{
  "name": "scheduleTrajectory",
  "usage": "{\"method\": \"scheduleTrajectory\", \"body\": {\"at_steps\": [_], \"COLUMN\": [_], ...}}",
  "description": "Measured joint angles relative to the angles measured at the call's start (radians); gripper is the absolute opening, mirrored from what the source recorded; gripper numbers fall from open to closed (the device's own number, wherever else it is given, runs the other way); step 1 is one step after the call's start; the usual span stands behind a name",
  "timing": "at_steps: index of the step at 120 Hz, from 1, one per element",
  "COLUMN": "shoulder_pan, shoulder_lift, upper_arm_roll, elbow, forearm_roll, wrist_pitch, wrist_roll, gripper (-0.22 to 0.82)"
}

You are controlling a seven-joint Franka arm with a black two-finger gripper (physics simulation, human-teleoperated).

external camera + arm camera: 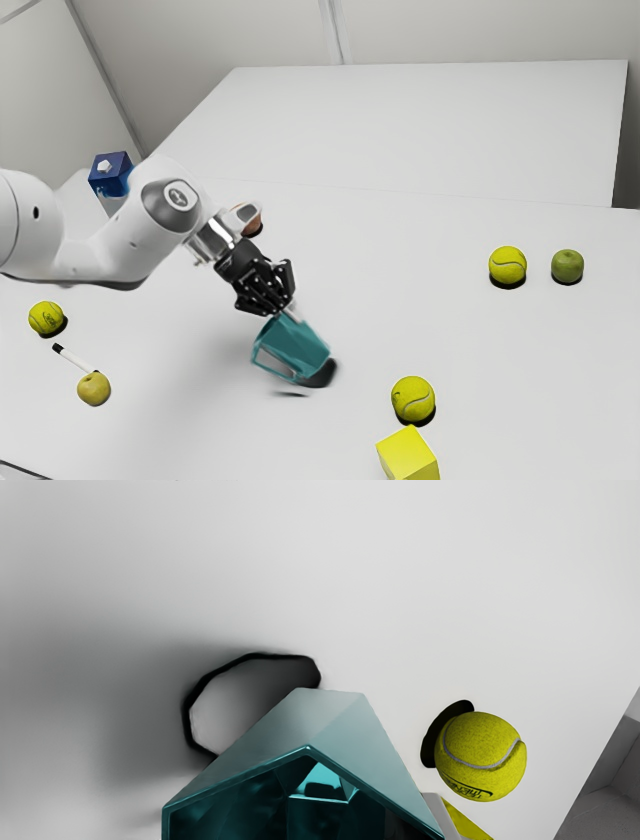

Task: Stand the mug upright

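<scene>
The black gripper [286,303] is at the rim of the teal mug [292,347] in the exterior view, shut on its wall. The mug hangs tilted, its base toward the exterior view's lower right and its handle toward the lower left; dark shadows lie apart from it on the table. In the wrist view the mug [340,725] has its opening facing the camera. There the gripper [424,825] holds the wall, with a pale finger [442,814] outside it; the inner finger is hard to make out.
A tennis ball [413,399] and yellow block [408,456] lie nearby on the table [430,135]. Farther off are another ball [507,265] and a green apple [567,265]. Near the arm are a ball [46,317], marker [76,359], yellow apple [94,388] and blue box [110,174].
</scene>
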Motion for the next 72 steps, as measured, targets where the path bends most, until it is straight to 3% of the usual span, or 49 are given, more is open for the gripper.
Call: {"method": "scheduleTrajectory", "body": {"at_steps": [72], "shoulder_pan": [0.014], "shoulder_lift": [-0.002], "upper_arm_roll": [0.005], "elbow": [0.111], "forearm_roll": [0.475], "wrist_pitch": [0.153], "wrist_roll": [-0.193], "gripper": [-0.18]}}
